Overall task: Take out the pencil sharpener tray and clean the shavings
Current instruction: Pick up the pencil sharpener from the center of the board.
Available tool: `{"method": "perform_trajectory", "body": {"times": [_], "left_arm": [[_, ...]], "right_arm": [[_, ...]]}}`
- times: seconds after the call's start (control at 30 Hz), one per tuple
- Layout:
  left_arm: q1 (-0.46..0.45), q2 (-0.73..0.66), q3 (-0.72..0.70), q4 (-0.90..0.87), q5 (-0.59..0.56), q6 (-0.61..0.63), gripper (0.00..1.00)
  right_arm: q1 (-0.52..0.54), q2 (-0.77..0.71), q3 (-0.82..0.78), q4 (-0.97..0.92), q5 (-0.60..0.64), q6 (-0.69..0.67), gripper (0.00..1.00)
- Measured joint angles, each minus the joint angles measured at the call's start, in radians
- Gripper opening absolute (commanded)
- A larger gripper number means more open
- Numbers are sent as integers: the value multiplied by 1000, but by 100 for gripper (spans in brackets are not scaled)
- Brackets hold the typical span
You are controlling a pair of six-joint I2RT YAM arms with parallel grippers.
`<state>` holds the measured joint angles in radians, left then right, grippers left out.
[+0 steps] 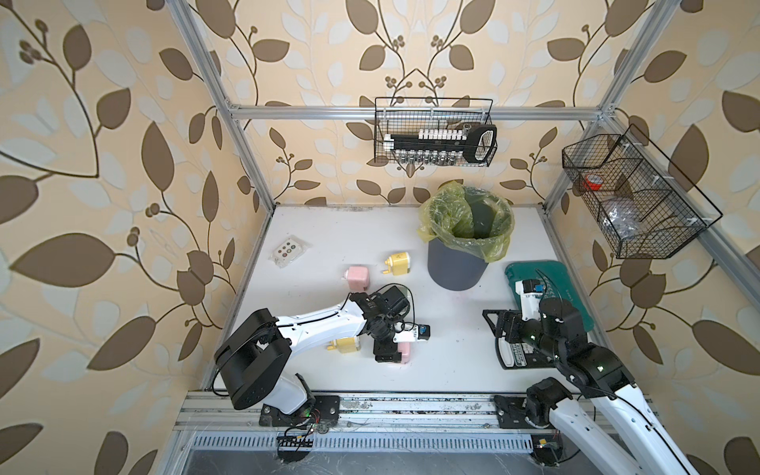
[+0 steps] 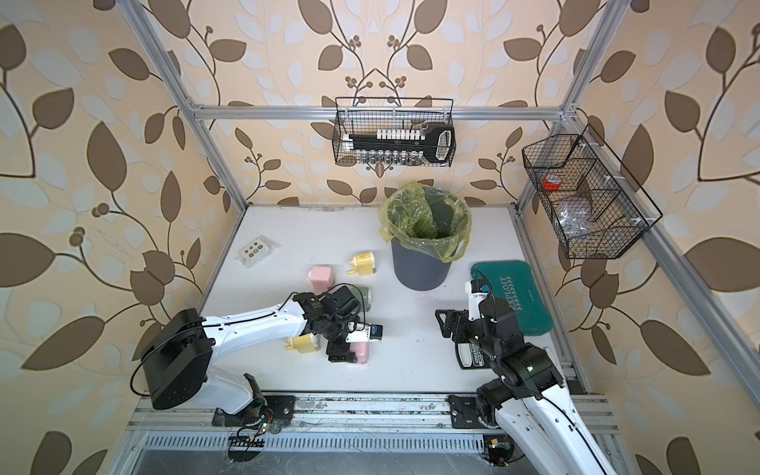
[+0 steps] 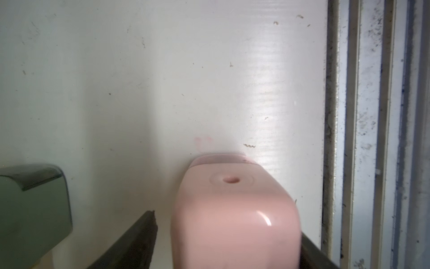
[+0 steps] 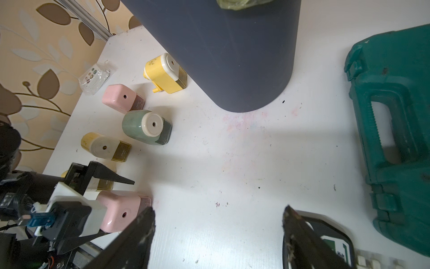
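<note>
The left pincer (image 3: 228, 226) straddles the front pink pencil sharpener (image 4: 114, 209) on the worktop (image 1: 432, 337), spread and not yet clamped, seemingly to steady it; its tray (image 4: 145, 201) sits unpulled, while the right pincer (image 4: 218, 209) hovers nearby, spread and empty.

Yellow sharpeners (image 4: 160, 74) three, pink sharpeners (image 4: 118, 96) two, green sharpener (image 4: 137, 125) one, bin (image 4: 221, 58) one, wire baskets (image 1: 641, 246) two.

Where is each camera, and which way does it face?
Both top views: overhead, looking down on the table; left arm, right arm show.
Left wrist: on left arm, looking along the left gripper at the near pink sharpener between its fingers.
Right wrist: on right arm, looking past the right gripper toward the bin.
Shared: both wrist views show that sharpener.
</note>
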<state>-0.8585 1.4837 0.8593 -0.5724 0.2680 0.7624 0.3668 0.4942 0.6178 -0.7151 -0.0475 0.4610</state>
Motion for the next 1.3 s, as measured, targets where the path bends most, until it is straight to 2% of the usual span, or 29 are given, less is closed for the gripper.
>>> {"method": "perform_trajectory", "body": {"times": [0.17, 0.3, 0.53, 0.7, 0.83, 1.07, 1.2, 1.3], "left_arm": [[0, 1, -14, 5, -13, 2, 79], [0, 1, -22, 10, -14, 4, 72], [-13, 0, -29, 21, -11, -3, 63], [-22, -2, -35, 31, -10, -3, 56], [-34, -3, -37, 41, -10, -8, 43], [-40, -3, -34, 34, -12, -10, 0], [-40, -54, -26, 2, -13, -19, 0], [-40, -172, -23, -8, -7, -29, 0]], "right_arm": [[0, 6, 0, 0, 0, 3, 84], [6, 6, 0, 0, -1, 2, 92], [7, -10, 0, 7, -9, 2, 93], [11, -25, 0, 6, 47, 36, 93], [11, -29, 0, 3, 68, 42, 92], [11, -50, 14, 2, 43, 1, 81], [11, -85, 29, 26, 41, -71, 84], [11, -100, 34, 80, -3, -143, 86]]}}
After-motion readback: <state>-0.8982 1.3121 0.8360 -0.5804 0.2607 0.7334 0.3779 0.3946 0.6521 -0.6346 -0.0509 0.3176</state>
